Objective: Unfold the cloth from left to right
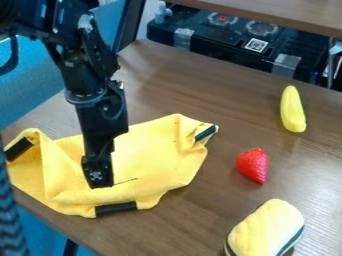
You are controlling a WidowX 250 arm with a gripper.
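Camera view: where's the cloth, and what are the jaws doing?

Soft yellow cloth with dark edge strips lies rumpled near the left corner of the brown wood-grain table. Black gripper points down over its left-middle part. Can't tell if the jaws are open, closed or pinching fabric.

OK. Unfold looks unfinished to me. Big folds on the left, right part fairly flat. How would you run it?

Confirm the pinch first. Want one layer, the top one, near the free edge. Grab two and the whole cloth slides instead of opening. Then lift just enough to clear the folds, sweep right in a low arc, lower, release. No dragging.

Anything in the way?

Small red strawberry sits right of the cloth, so a long sweep could knock it. End the arc short of it. If the far side bunches up, let go, regrip at the leftover fold, make a shorter pull.

Copy. Slow at release, fabric likes to cling.
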